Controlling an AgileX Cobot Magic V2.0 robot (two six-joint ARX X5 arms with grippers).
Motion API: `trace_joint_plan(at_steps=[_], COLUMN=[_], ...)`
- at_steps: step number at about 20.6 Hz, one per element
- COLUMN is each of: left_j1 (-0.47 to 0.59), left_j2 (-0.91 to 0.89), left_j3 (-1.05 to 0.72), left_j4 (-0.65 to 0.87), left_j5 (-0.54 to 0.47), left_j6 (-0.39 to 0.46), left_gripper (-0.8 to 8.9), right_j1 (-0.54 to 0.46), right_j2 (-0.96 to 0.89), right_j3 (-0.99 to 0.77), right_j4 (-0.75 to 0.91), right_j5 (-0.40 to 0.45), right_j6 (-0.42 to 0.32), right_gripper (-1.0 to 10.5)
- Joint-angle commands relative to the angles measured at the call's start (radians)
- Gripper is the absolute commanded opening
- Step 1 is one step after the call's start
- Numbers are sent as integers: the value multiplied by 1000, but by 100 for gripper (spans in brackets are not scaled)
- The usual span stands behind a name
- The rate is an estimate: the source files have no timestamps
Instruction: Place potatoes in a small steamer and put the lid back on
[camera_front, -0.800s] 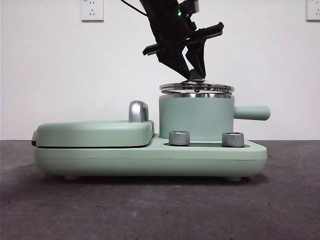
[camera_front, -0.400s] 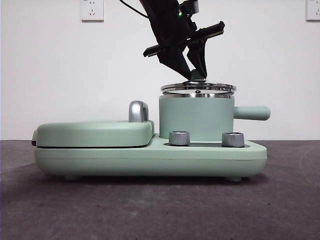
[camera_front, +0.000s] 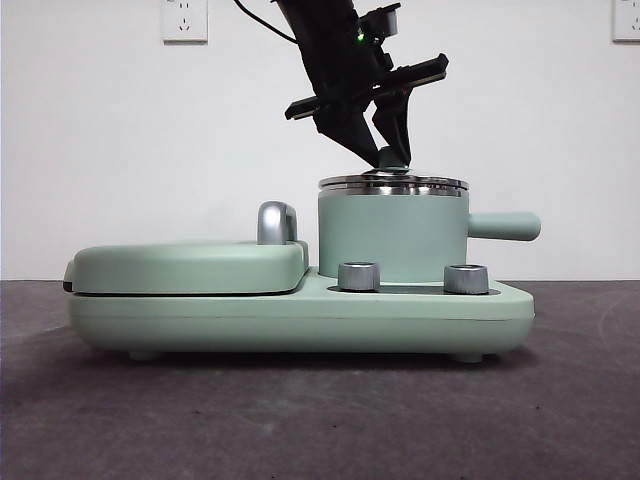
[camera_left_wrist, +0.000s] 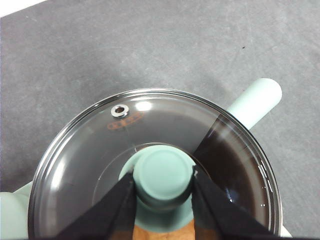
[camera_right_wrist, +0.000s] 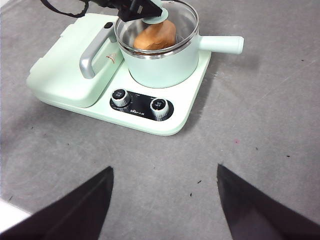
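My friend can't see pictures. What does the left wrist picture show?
The left gripper is shut on the green knob of a round glass lid that sits on the green pot, above a gray table.

This looks like a robot test bench in a lab rather than a real kitchen. A lone mint-green cooker (camera_front: 300, 310) with a grill cover (camera_front: 185, 265) and two knobs (camera_right_wrist: 120, 97) sits on a bare dark grey mat (camera_front: 320, 420). Behind it is a plain white wall (camera_front: 100, 150) with sockets (camera_front: 184, 20), and a black robot arm (camera_front: 330, 50) reaches in.
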Motion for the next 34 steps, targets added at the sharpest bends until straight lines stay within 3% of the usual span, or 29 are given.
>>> trace_joint_plan(at_steps=[1, 7, 9, 12, 13, 21, 24, 27, 30, 34], left_j1=[-5, -9, -7, -2, -2, -2, -10, -30, -50, -45], left_j2=[34, 52, 49, 37, 27, -282, -410, -615, -887, -1228], left_j3=[32, 32, 32, 37, 47, 89, 18, -270, -649, -980], left_j4=[24, -7, -9, -13, -26, -472, -589, -523, -408, -309], left_j5=[-2, 1, 1, 1, 1, 2, 8, 8, 8, 8], left_j6=[-1, -13, -60, -73, -72, -24, -23, -34, -71, -73], left_gripper=[8, 20, 156, 489, 554, 553, 553, 553, 550, 331], right_j1=[6, 6, 6, 6, 6, 6, 6, 6, 6, 6], right_j2=[2, 2, 2, 2, 2, 4, 4, 4, 4, 4], right_j3=[11, 11, 11, 11, 11, -4, -66, -149, -220, -275], right_j4=[11, 11, 11, 11, 11, 12, 43, 101, 140, 212], right_j5=[0, 0, 0, 0, 0, -61, -82, -150, -161, -159], right_j6=[14, 16, 16, 16, 16, 10, 8, 10, 8, 8], right_gripper=[319, 319, 319, 319, 319, 319, 320, 324, 465, 496])
